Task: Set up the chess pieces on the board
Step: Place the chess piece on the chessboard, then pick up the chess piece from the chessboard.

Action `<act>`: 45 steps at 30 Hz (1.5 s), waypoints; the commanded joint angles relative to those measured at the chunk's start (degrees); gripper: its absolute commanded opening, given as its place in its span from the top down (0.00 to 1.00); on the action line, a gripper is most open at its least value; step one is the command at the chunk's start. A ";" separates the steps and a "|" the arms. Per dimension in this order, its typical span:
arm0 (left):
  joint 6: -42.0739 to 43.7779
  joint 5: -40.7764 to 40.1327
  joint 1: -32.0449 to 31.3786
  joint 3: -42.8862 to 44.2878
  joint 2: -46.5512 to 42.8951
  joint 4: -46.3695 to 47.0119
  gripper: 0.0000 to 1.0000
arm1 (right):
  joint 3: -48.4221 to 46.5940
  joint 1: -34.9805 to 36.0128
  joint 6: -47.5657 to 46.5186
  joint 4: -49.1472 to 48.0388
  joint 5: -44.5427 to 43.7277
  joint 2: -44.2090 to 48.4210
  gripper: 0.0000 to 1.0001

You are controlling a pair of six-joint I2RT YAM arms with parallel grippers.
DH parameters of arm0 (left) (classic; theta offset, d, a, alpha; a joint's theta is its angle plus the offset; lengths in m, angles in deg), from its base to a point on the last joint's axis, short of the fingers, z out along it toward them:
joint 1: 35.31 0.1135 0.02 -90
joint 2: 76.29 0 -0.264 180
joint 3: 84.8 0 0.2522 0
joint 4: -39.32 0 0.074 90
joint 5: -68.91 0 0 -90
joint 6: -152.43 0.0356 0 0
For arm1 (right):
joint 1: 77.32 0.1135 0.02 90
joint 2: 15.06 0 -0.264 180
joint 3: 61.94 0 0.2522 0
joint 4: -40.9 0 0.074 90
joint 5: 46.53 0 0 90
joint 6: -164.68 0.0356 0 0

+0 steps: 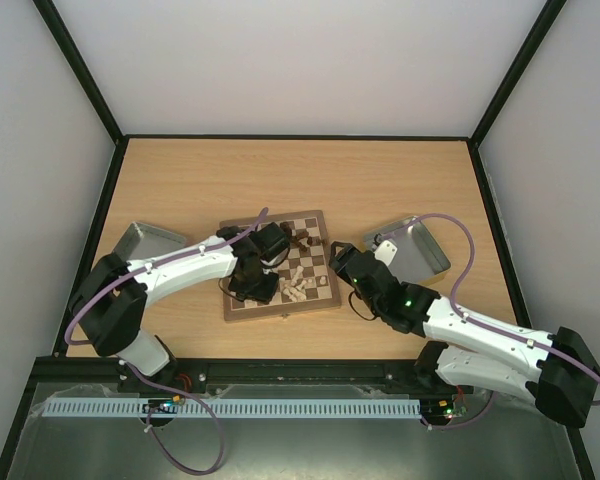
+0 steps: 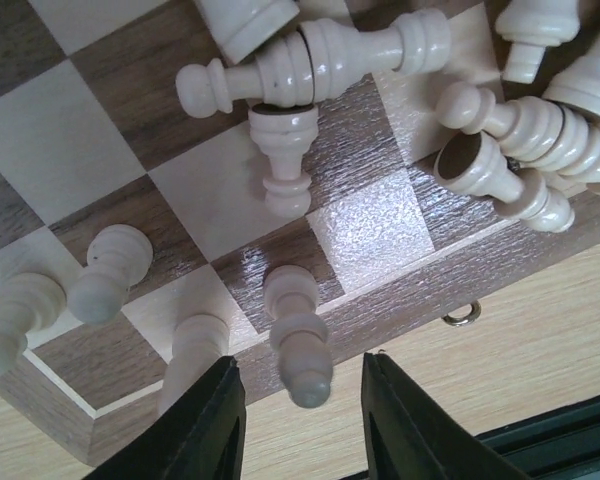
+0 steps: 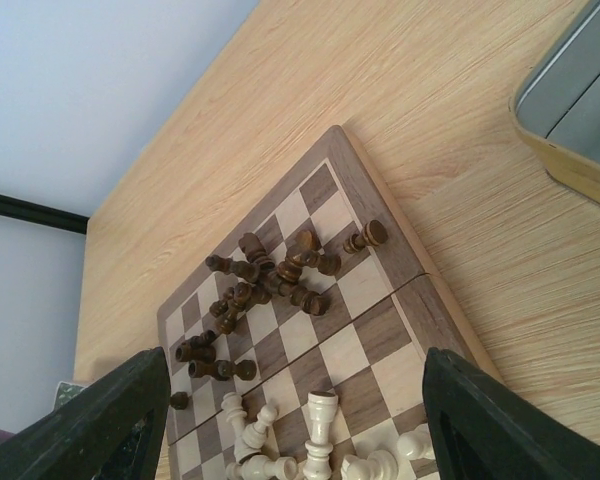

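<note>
Board [image 1: 320,300]: lay flat on the table [image 1: 380,180] at the centre of the top view, with its left part hidden under the left arm.
Dark pieces [image 3: 265,280]: lay toppled in a loose heap on the far half of the board, at the centre of the right wrist view. One lay apart, close to the right border.
Cream pieces [image 2: 310,65]: most lay on their sides in clusters along the top and upper right of the left wrist view, several touching one another.
Cream pawn [image 2: 298,335]: stood upright on a dark square in the row next to the board's border, at the bottom centre of the left wrist view.
Upright neighbours [image 2: 105,272]: three more cream figures stood in the lower left of the same view, near the same border.
Left gripper [image 2: 300,425]: the jaws were parted on either side of the cream pawn. A gap showed on each side, and nothing was gripped.
Right gripper [image 3: 292,400]: the jaws were spread wide, with nothing between them. It sat at the board's right edge in the top view.
Left tray [image 1: 145,240]: grey metal, left of the board, well apart from it.
Right tray [image 1: 420,245]: grey metal, right of the board, beyond the right gripper.
</note>
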 commanded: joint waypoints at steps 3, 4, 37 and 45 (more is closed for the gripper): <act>-0.17 0.39 -0.21 3.22 -0.92 -1.77 0.60 | 0.75 -0.25 0.20 -0.33 -2.76 0.76 0.32; -0.23 0.27 -0.20 3.39 -0.99 -1.83 0.60 | 0.69 -0.21 0.20 -0.34 -2.72 0.77 0.32; -8.64 -0.43 12.18 -10.56 -6.62 29.90 0.65 | -17.10 -0.20 -18.57 4.49 13.85 -24.65 0.49; -9.79 -3.24 12.64 -14.89 -11.83 33.40 0.63 | -25.43 -0.12 -20.20 13.96 11.87 -35.75 0.59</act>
